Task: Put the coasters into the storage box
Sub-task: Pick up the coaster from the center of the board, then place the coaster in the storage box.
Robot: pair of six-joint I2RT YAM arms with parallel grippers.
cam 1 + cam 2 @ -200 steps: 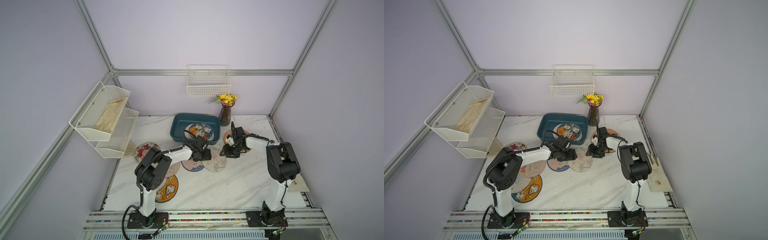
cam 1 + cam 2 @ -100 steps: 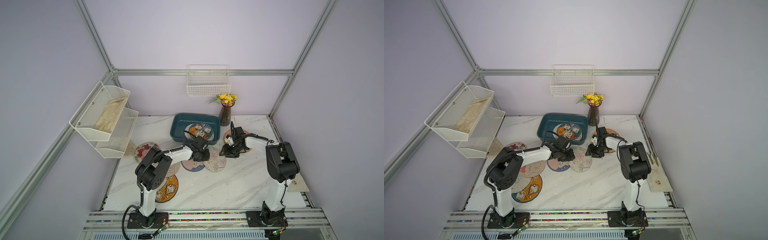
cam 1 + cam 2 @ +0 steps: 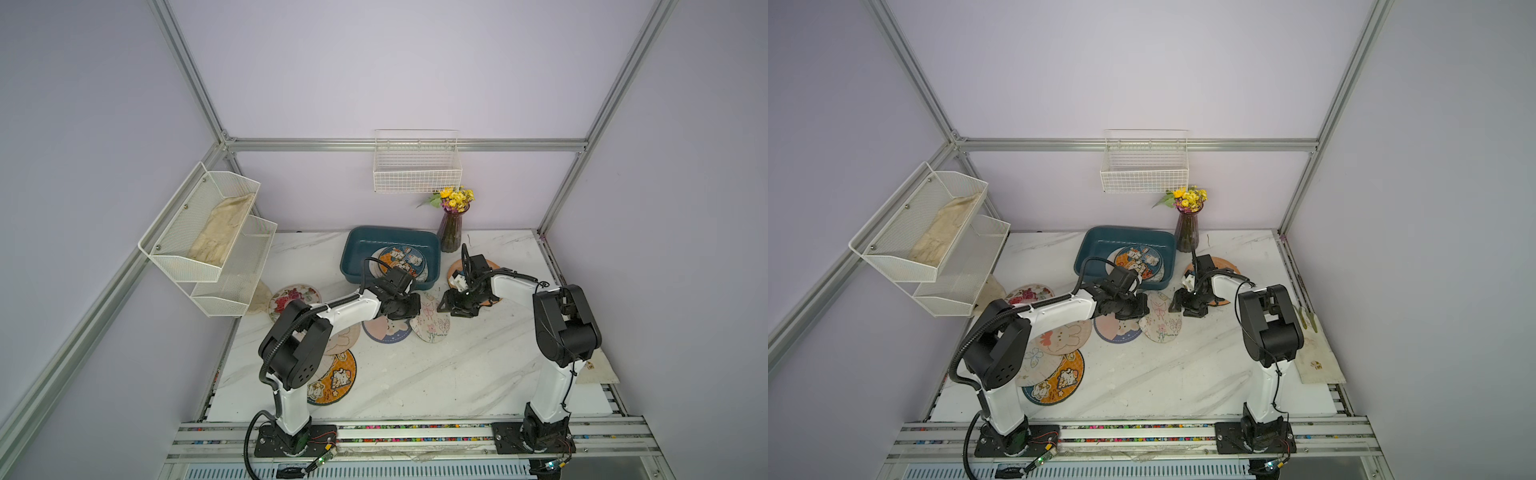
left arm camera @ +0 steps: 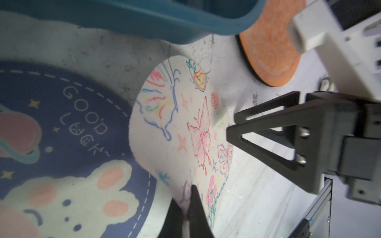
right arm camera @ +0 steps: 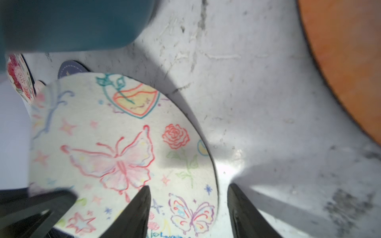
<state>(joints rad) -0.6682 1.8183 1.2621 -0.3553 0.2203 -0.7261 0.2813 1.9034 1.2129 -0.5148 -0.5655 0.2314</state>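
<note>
Thinness explains the hold. A flat mat on the hard counter (image 3: 457,374) offers nothing to close on from above, so the left tool (image 4: 185,197) is pinched shut on the rim of the butterfly coaster (image 4: 185,123). That side curls up off the counter and hangs over the edge of the blue coaster (image 4: 61,134). The far side looks to rest down.

The right tool (image 5: 188,186) is spread wide and low at the opposite rim. One finger is over the print and the other over bare counter. Whether either touches, I cannot tell. It seems placed to steady the mat or take it over.

The box (image 3: 361,249) stands just behind both tools, so the carry should be short. The plain orange coaster (image 3: 490,266) lies partly under the right arm, likely next for that side.

Counts:
- Tools: two.
- Box: one.
- Coasters in the box: at least two, a cartoon coaster (image 3: 401,259) on a paler one. More may be hidden beneath.
- Coasters on the counter: seven.
  - floral (image 3: 295,296)
  - cream bunny (image 3: 1065,336)
  - pale, half under the left arm (image 3: 1034,365)
  - orange cat (image 3: 332,382)
  - blue
  - butterfly
  - plain orange
- Vase (image 3: 451,232), wire basket (image 3: 415,174) and tiered shelf (image 3: 208,232): one each.
</note>
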